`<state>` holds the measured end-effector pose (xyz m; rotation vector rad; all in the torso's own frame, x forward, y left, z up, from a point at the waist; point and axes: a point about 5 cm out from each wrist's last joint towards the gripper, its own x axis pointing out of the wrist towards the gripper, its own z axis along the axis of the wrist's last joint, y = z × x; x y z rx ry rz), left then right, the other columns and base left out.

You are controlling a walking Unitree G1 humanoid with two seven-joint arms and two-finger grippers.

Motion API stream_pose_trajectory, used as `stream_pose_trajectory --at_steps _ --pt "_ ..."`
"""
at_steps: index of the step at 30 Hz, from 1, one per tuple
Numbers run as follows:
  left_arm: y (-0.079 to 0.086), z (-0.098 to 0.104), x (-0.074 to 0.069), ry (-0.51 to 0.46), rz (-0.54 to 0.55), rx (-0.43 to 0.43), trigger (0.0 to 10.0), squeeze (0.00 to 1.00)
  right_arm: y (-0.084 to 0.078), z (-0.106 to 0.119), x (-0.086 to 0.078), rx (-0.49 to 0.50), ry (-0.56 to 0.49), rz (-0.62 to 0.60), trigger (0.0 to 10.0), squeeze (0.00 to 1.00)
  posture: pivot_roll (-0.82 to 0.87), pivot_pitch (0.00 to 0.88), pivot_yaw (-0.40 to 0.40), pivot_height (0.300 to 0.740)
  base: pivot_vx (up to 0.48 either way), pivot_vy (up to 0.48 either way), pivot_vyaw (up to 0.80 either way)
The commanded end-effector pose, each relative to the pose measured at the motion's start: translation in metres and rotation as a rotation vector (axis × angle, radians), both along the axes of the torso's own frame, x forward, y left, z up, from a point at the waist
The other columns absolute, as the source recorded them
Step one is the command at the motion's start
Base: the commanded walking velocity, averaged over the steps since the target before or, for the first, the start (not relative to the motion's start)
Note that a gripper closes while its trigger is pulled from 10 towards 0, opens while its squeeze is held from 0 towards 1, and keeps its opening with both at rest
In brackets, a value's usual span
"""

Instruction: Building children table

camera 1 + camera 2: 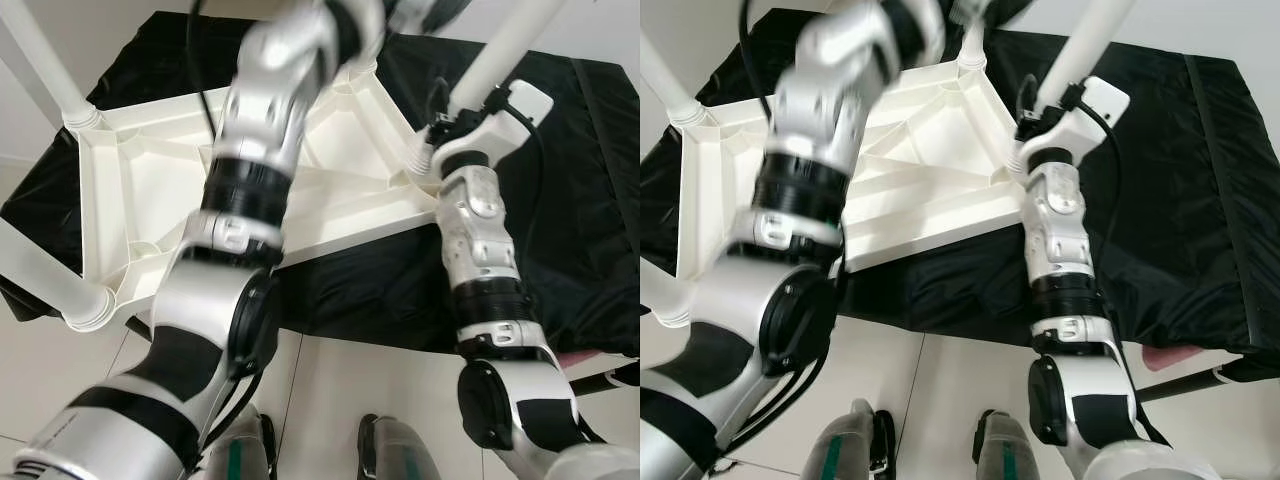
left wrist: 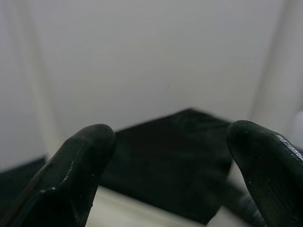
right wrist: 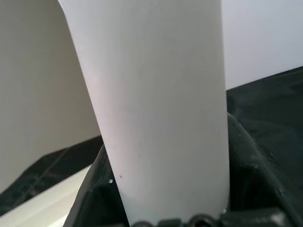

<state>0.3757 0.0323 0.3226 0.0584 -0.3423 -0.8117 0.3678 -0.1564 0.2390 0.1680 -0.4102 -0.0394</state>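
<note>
A white plastic table top [image 1: 150, 190] lies upside down on a black cloth [image 1: 580, 200]. A white leg [image 1: 500, 50] rises from its near right corner. My right gripper [image 1: 1042, 100] is shut on that leg low down, close to the socket. In the right wrist view the leg [image 3: 151, 104] stands between the black fingers [image 3: 251, 165]. My left arm [image 1: 270, 110] reaches up over the table top toward its far side and is blurred. In the left wrist view my left gripper [image 2: 170, 142] is open, with nothing between its fingers [image 2: 80, 161].
More white legs stand at the far left corner [image 1: 45, 60], the near left corner [image 1: 40, 275] and the far corner [image 1: 975, 40]. Pale floor tiles [image 1: 340, 400] and my feet [image 1: 390, 450] are below the cloth's front edge. A pink object [image 1: 1170, 358] lies low on the right.
</note>
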Motion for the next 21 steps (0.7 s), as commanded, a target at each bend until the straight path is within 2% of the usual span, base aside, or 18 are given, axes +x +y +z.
stream_pose_trajectory --at_steps 1,4,5,8,10,12,13,15,21 --pt "0.013 0.004 0.007 0.013 0.297 -0.084 10.0 0.0 0.001 0.003 -0.002 -0.019 -0.01 0.011 10.0 0.0 -0.06 0.061 0.005 0.74 0.0 0.0 0.0" --pt "0.021 -0.011 0.009 0.091 0.35 -0.085 10.0 0.0 -0.001 -0.001 -0.004 -0.049 0.002 0.02 10.0 0.0 -0.05 0.059 0.002 0.74 0.0 0.0 0.0" --pt "0.028 -0.024 0.009 0.143 0.404 -0.073 10.0 0.0 0.0 -0.002 -0.007 -0.083 0.006 0.048 10.0 0.0 -0.05 0.048 0.0 0.74 0.0 0.0 0.0" --pt "0.029 -0.03 0.008 0.151 0.416 -0.06 10.0 0.0 0.001 -0.002 -0.008 -0.093 0.008 0.055 10.0 0.0 -0.06 0.04 -0.001 0.74 0.0 0.0 0.0" --pt "0.029 -0.03 0.008 0.151 0.416 -0.06 10.0 0.0 0.001 -0.002 -0.008 -0.093 0.008 0.055 10.0 0.0 -0.06 0.04 -0.001 0.74 0.0 0.0 0.0" --pt "0.028 -0.049 0.003 0.203 0.394 -0.044 10.0 0.0 -0.003 -0.003 -0.01 -0.114 0.021 0.042 10.0 0.0 -0.06 0.025 0.002 0.74 0.0 0.0 0.0" --pt "0.028 -0.049 0.003 0.203 0.394 -0.044 10.0 0.0 -0.003 -0.003 -0.01 -0.114 0.021 0.042 10.0 0.0 -0.06 0.025 0.002 0.74 0.0 0.0 0.0" --pt "0.026 -0.066 -0.003 0.257 0.383 -0.038 10.0 0.0 -0.009 -0.004 -0.012 -0.14 0.044 0.02 10.0 0.0 -0.07 0.023 0.0 0.74 0.0 0.0 0.0" --pt "0.021 -0.08 -0.014 0.247 0.362 0.004 10.0 0.0 -0.02 -0.005 -0.015 -0.196 0.074 -0.017 10.0 0.0 -0.07 0.015 -0.001 0.74 0.0 0.0 0.0"
